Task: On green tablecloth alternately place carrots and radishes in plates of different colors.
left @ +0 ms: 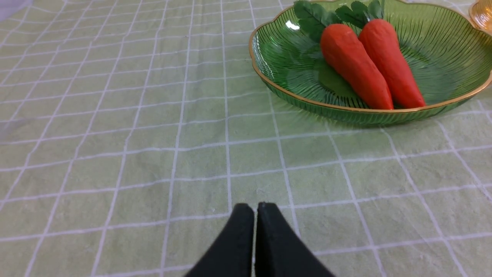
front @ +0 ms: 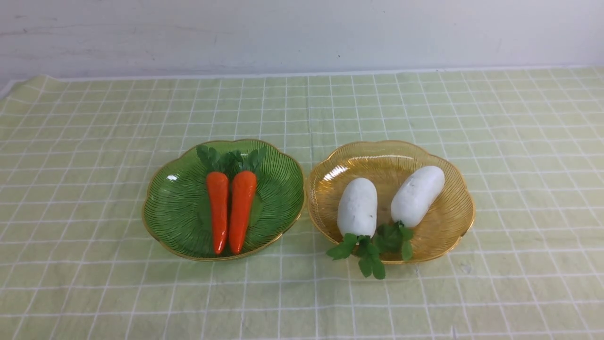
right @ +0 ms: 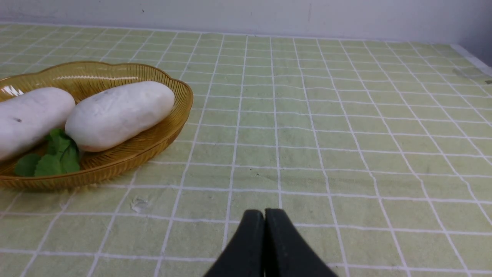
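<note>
On the green tablecloth stand two plates side by side. The green plate on the left holds two orange carrots lying together, leaves away from me. The amber plate on the right holds two white radishes, leaves hanging over its near rim. My left gripper is shut and empty over bare cloth, apart from the green plate and carrots. My right gripper is shut and empty over bare cloth, apart from the amber plate and radishes. Neither gripper shows in the front view.
A pale wall runs behind the table's far edge. The cloth's left corner and right edge are in view.
</note>
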Motion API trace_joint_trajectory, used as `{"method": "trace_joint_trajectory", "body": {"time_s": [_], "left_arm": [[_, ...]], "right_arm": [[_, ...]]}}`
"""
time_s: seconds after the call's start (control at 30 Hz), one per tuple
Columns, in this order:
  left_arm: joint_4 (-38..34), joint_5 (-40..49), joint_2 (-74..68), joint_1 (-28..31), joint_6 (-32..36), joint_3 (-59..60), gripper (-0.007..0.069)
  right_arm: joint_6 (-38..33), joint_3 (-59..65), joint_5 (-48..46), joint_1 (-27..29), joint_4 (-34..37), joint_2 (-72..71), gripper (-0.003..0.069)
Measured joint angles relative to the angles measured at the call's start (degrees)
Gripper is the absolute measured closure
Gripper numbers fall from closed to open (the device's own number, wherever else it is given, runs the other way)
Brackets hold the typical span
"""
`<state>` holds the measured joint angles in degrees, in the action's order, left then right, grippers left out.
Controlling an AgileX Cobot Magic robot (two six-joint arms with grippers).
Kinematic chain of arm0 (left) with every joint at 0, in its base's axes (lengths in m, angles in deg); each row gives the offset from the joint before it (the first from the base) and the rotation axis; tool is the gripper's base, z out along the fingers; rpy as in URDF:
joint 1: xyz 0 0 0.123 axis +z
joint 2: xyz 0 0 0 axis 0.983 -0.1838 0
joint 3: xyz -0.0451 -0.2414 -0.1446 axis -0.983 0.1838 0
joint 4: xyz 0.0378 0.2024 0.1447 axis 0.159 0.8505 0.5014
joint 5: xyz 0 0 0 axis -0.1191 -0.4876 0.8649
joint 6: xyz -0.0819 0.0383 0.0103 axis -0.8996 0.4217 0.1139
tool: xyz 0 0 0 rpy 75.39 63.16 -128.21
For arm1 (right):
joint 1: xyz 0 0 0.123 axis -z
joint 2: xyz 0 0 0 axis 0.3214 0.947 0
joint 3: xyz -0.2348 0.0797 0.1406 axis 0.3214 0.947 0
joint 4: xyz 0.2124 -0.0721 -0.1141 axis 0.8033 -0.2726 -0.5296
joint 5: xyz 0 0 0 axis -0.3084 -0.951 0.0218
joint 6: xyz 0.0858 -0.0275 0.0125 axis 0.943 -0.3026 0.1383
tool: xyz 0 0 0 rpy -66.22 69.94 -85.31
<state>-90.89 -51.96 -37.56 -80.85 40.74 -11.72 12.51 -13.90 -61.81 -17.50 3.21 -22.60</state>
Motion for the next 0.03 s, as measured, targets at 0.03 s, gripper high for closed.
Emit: {"method": "trace_joint_trajectory", "body": {"time_s": [0.03], "left_arm": [[0.0, 0.0, 0.0, 0.0, 0.0, 0.0, 0.0632]], "right_arm": [[0.0, 0.0, 0.0, 0.0, 0.0, 0.0, 0.0671]]}}
